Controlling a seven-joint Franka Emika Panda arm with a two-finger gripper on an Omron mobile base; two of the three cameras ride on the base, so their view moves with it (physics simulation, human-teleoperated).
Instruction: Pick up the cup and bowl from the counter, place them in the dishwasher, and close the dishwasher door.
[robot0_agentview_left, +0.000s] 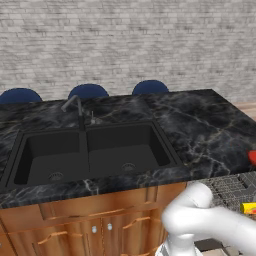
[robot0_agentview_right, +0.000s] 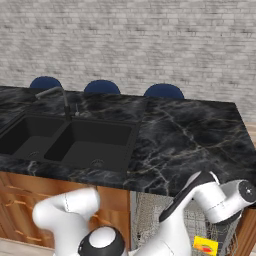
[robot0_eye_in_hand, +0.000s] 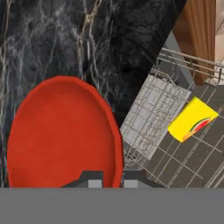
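Cup (robot0_eye_in_hand: 193, 119) lies in dishwasher (robot0_eye_in_hand: 151, 118) rack, done; gripper (robot0_eye_in_hand: 110, 178) seemingly clenched on bowl (robot0_eye_in_hand: 61, 135) rim beside rack; bowl placement, door closing remain.

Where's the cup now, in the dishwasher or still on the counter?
In the dishwasher. The yellow cup lies on its side on the wire rack, below the counter edge; the bowl isn't in yet.

Arm shell: at the lower right of the left base view you see the arm (robot0_agentview_left: 210, 220), glossy white, with thick rounded tube links.
Joints: at the lower right of the right base view you see a dark band and a dark round end cap.
Finger tips: at the hand view's bottom you see two small dark grey finger tips (robot0_eye_in_hand: 92, 179).
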